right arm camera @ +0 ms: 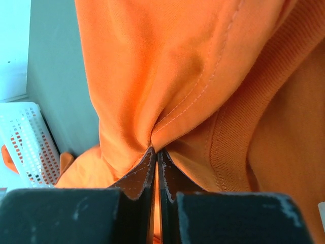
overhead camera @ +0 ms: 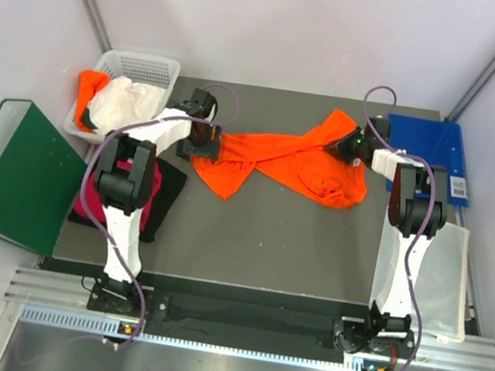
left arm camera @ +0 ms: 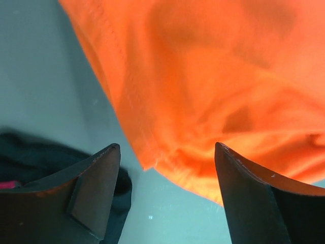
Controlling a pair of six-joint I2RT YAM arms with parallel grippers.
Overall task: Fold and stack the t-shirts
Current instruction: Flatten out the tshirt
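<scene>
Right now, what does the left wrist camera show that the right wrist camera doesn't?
Left wrist only: the left end effector open over the hem of the orange t-shirt, a black t-shirt lower left. Right wrist only: the right end effector shut on a fold near the ribbed collar, a white basket at left. Both: the orange t-shirt and the grey table.

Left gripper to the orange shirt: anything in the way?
Nothing visible. The left gripper is open, and the hem of the orange t-shirt shows directly in the gap ahead of its fingertips. The black shirt lies off to one side, clear of that path. The right gripper is shut on the same orange t-shirt.
</scene>
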